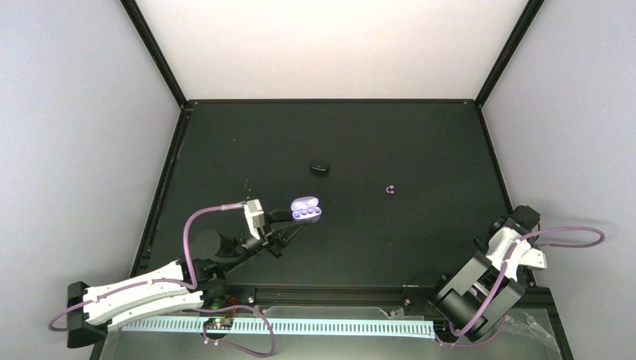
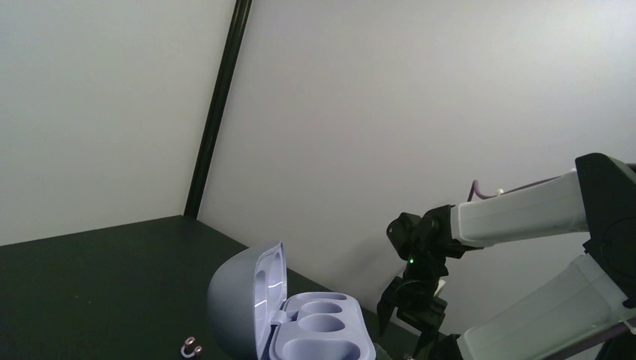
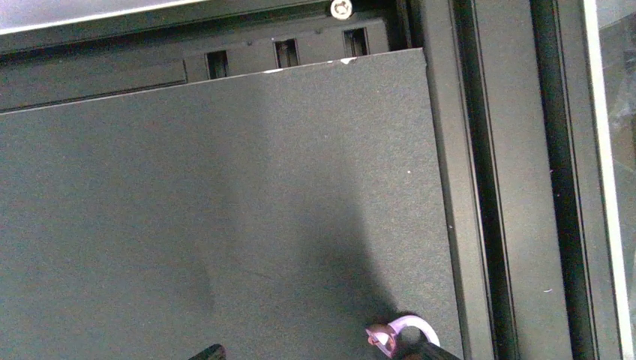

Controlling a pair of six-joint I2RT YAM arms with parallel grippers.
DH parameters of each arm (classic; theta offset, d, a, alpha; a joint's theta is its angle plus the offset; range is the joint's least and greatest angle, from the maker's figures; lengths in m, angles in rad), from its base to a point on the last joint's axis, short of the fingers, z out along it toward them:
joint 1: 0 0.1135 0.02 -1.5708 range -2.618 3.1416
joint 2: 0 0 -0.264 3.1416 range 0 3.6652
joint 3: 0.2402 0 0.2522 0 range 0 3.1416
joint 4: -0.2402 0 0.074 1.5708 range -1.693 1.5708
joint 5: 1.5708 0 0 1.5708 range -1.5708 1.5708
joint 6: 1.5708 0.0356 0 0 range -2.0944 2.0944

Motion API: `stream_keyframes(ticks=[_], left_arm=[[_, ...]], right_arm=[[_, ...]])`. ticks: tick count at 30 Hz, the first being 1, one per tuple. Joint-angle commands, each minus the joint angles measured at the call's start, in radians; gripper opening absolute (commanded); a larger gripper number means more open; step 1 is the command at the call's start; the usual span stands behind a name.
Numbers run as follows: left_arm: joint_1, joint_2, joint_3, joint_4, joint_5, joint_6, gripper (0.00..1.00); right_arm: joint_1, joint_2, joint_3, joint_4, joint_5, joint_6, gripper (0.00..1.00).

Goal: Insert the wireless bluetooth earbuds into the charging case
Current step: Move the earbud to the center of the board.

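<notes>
The charging case stands open left of the mat's middle, pale lavender inside, with its sockets bare. My left gripper is shut on its near edge; its fingers stay below the left wrist view. One purple earbud lies on the mat right of the case and shows small beside the case's lid. My right gripper hangs over the mat's right edge. In the right wrist view it stands open, and a second earbud lies against its right finger.
A small dark oval object lies behind the case. The mat's raised black frame runs close beside the right gripper. Pale walls close in the mat on three sides.
</notes>
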Motion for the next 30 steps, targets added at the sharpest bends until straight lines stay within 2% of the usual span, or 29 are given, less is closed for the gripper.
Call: stream_keyframes(ticks=[1,10,17,30], left_arm=[[-0.004,0.020,0.000,0.031,0.013,-0.018,0.01],[-0.004,0.034,0.002,0.035,0.007,-0.018,0.02],[-0.004,0.063,0.007,0.049,0.021,-0.024,0.02],[-0.004,0.078,0.010,0.054,0.037,-0.045,0.02]], right_arm=[[-0.005,0.012,-0.020,0.022,-0.020,0.002,0.66],[-0.004,0.023,-0.030,0.037,-0.022,0.003,0.63],[0.006,0.037,-0.020,0.050,-0.076,-0.034,0.48],[0.215,0.020,-0.073,0.096,-0.226,0.060,0.44]])
